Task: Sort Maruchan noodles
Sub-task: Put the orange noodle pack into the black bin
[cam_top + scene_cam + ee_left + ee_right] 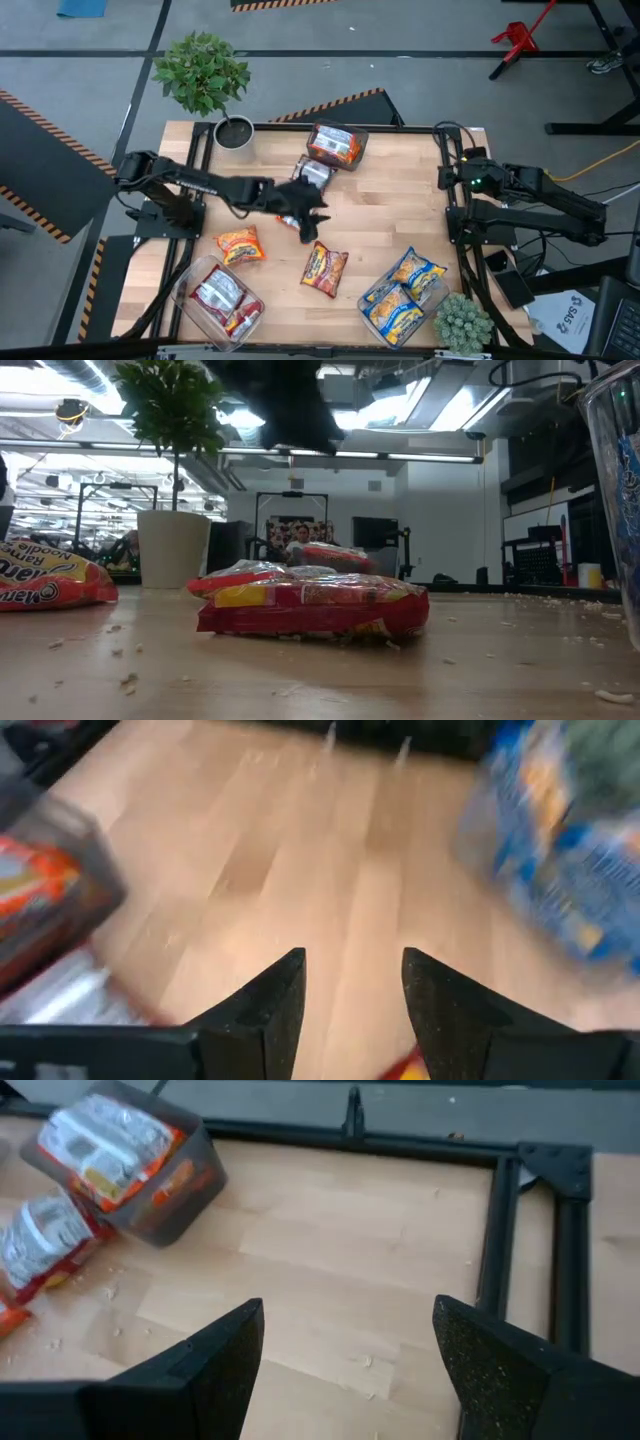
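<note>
Jaws apart, the left gripper [312, 222] hovers over seemingly crinkly orange packets [325, 270].

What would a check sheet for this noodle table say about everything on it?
Surface: wooden table, crumbs scattered on it.
Job's things: one orange packet and another loose near the front; a silver packet loose beside the back bin, which holds packets; front left bin holds silver and red ones; front right bin holds blue and yellow ones.
Clutter: a leafy plant in a white pot at the back left, a spiky plant at the front right.
Hands: left hand open and empty over mid-table; right hand open and empty by the right edge.
Cables: a yellow one on the floor to the right.
Surroundings: grey floor, striped tape, a red stand.
</note>
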Motion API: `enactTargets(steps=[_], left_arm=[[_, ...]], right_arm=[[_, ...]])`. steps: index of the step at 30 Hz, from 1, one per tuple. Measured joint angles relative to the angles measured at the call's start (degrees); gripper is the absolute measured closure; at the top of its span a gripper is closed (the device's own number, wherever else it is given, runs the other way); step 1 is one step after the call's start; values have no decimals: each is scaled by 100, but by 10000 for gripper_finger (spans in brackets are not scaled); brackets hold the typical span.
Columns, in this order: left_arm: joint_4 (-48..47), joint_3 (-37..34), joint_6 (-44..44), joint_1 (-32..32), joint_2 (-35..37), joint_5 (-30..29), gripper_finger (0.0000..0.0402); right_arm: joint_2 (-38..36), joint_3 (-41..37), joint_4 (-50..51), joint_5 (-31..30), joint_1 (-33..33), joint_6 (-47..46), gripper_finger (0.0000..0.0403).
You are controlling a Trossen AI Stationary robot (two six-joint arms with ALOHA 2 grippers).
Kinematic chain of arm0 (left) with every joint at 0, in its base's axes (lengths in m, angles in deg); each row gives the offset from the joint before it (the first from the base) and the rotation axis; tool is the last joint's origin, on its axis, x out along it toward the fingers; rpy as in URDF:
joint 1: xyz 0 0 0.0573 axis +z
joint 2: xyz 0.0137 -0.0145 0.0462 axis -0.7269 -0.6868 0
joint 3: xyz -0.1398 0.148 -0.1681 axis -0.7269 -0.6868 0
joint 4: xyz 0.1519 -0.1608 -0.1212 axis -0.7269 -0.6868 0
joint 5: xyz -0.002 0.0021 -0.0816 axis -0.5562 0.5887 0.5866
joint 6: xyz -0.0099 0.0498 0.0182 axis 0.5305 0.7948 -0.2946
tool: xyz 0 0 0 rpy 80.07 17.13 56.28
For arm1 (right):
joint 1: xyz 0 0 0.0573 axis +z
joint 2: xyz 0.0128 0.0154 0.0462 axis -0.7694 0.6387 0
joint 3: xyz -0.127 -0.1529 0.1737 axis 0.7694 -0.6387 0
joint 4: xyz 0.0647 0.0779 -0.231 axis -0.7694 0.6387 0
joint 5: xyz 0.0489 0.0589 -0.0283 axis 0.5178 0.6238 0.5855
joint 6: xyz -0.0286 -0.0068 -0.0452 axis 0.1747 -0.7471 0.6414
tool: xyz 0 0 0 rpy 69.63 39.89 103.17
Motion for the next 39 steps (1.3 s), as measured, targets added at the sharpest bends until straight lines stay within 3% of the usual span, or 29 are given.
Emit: enactTargets(steps=[7, 14, 18, 24, 30, 39], left_arm=[[-852, -4, -435, -382, -128, -132, 212], [-1577, -4, -472, -322, -128, 277, 167], [-1986, -100, -631, -383, -200, -125, 149], [-1822, -378, -530, -543, -391, -1225, 149], [-1356, -431, -160, -693, -862, -1120, 150], [-1143, -406, 109, -813, -1595, -1494, 150]], right_arm=[[0, -460, -268, 561, 0, 13, 123], [2, -561, -697, 733, 0, 83, 123], [2, -561, -812, 752, 0, 138, 123], [0, -561, -808, 736, 0, 147, 123], [5, -561, -808, 734, -2, 139, 123], [0, -561, -799, 687, -2, 129, 123]])
